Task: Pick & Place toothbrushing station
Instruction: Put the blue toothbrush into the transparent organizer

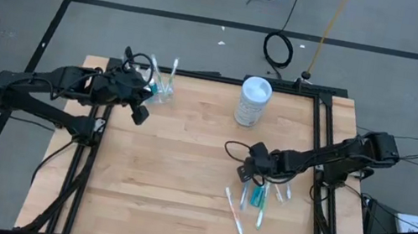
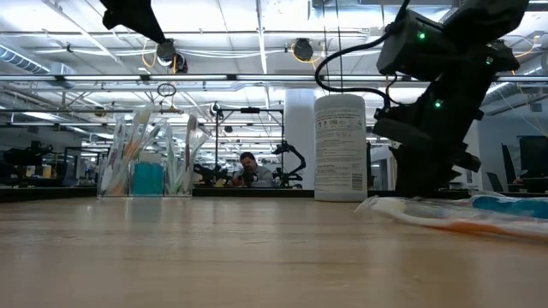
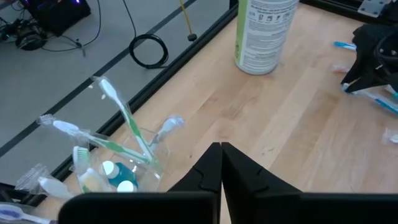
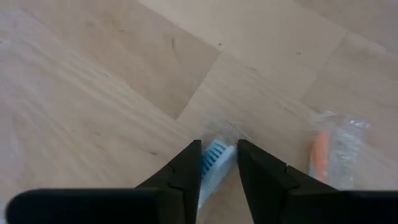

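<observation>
Left arm reaches toward table's far-left corner; left gripper (image 3: 221, 149) raised, fingers pressed together. Right arm stretches inward low; right gripper (image 4: 219, 155) near tabletop, fingers slightly parted.

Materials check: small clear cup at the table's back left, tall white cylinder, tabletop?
Small clear cup: looks like transparent glossy plastic; the toothbrushes and blue tubes inside show through its wall.
Tall white cylindrical container: apparently opaque plastic with a printed label.
Tabletop: pale wood planks, matte, with visible grain and seams.

R gripper (image 4: 218, 163) low over wood table (image 4: 93, 93), 2 fingers astride wrapped blue-bristled toothbrush (image 4: 214, 163).
</observation>
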Available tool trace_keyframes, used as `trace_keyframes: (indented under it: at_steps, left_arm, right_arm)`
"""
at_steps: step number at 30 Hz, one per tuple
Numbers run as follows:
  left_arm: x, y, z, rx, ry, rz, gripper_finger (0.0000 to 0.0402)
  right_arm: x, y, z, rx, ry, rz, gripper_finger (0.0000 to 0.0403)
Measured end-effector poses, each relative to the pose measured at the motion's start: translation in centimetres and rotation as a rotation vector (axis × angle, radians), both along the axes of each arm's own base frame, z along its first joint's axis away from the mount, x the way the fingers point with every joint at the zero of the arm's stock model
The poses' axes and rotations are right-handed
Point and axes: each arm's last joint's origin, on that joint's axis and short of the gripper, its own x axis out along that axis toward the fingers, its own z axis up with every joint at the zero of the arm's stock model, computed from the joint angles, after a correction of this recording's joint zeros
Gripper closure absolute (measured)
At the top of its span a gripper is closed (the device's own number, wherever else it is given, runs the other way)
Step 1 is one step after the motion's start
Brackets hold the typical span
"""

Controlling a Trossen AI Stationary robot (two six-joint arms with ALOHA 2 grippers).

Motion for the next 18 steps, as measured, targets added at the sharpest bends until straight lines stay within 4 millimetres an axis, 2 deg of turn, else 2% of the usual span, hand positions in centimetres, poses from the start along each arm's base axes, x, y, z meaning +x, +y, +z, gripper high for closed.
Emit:
trace_keyframes:
  at_steps: [4, 7, 11, 15, 18]
  left_arm:
    - [0.0, 0.0, 0.0, 0.000, 0.000, 0.000, 0.0397]
    - [0.0, 0.0, 0.0, 0.010, 0.007, -0.008, 0.0386]
    - [-0.9, 0.0, 0.5, 0.063, -0.004, 0.006, 0.0385]
    - [-2.6, -0.1, 1.6, 0.082, -0.075, 0.010, 0.0398]
    - [-3.6, -0.2, 2.0, 0.076, -0.110, -0.001, 0.0393]
  right_arm:
    - [-0.5, 0.0, -1.0, -0.017, -0.062, 0.000, 0.0352]
    - [0.0, 0.0, -1.2, -0.046, -0.163, 0.034, 0.0387]
    - [1.0, 0.3, -0.9, -0.054, -0.331, 0.140, 0.0386]
    - [2.4, 0.6, 0.8, -0.148, -0.550, 0.248, 0.0376]
    - [3.2, 0.6, 2.3, -0.263, -0.691, 0.307, 0.0385]
